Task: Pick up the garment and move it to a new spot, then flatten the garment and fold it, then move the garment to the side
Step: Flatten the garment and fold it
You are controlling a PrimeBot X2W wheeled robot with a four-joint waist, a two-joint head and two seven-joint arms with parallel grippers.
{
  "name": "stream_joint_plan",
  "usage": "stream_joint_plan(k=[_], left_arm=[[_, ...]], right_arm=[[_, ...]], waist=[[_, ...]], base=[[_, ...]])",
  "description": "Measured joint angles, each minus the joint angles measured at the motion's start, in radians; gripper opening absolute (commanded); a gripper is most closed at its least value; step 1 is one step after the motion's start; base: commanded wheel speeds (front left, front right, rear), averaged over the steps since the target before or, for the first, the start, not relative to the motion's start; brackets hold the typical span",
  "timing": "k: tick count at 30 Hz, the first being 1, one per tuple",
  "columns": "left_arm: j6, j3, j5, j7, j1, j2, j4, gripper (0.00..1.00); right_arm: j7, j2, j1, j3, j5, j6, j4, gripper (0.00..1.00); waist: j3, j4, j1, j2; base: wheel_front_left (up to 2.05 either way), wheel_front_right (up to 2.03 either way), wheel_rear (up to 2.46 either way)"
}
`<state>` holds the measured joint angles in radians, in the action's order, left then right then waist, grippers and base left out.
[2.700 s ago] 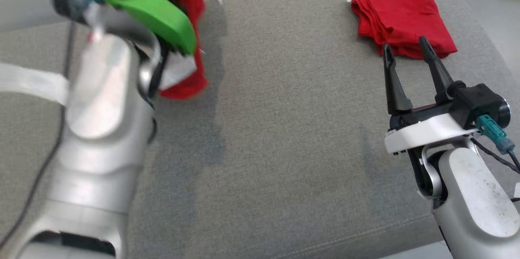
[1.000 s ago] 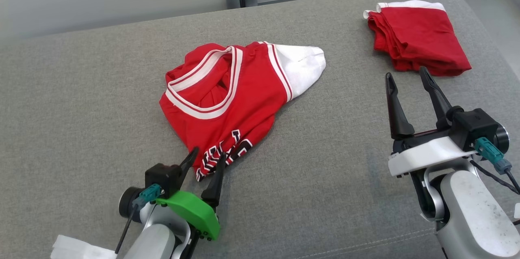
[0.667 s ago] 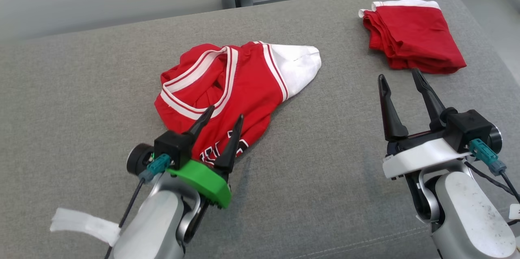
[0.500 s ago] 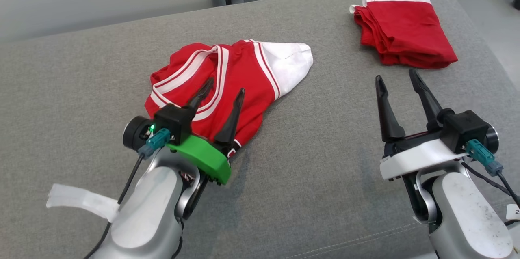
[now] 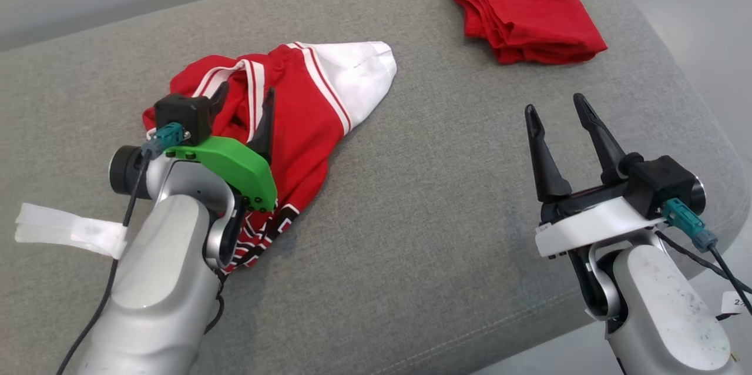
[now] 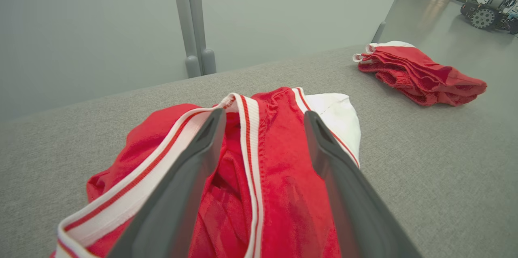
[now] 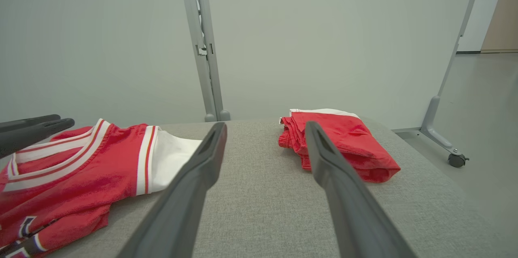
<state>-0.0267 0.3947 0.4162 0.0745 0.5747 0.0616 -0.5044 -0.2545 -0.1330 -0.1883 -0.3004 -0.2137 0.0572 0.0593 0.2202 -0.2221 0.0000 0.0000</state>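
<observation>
The jersey [image 5: 317, 110], red with white trim, lies crumpled on the grey bench [image 5: 440, 198], left of the middle. The left hand [image 5: 247, 91] hangs over its collar end with both fingers spread wide, the striped neckband showing between them and nothing gripped. The right hand [image 5: 554, 103] stands just as wide open and empty above bare bench on the right, well apart from the jersey, and a folded red garment [image 5: 529, 16] lies beyond it near the far right corner

Green-mounted left gripper [image 5: 248, 89], silver forearm [image 5: 153, 281]
</observation>
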Motion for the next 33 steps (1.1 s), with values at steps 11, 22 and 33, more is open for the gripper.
stream_joint_plan(k=[11,22,33], left_arm=[[-0.010,-0.035,0.012,-0.030,0.059,0.023,-0.111,1.00],[-0.016,-0.045,0.014,-0.021,0.122,0.023,-0.169,1.00],[-0.008,-0.040,0.020,-0.002,0.156,0.019,-0.241,0.22]], right_arm=[[0.000,0.004,-0.029,0.015,0.002,-0.003,-0.005,1.00],[0.000,0.007,-0.030,0.008,0.011,-0.008,-0.001,1.00],[0.000,0.017,-0.037,-0.001,0.012,-0.022,0.013,1.00]], waist=[[0.068,-0.075,0.0000,0.0000],[0.079,-0.095,0.0000,0.0000],[0.077,-0.134,0.0000,0.0000]], base=[[0.00,0.00,0.00],[0.00,0.00,0.00],[0.00,0.00,0.00]])
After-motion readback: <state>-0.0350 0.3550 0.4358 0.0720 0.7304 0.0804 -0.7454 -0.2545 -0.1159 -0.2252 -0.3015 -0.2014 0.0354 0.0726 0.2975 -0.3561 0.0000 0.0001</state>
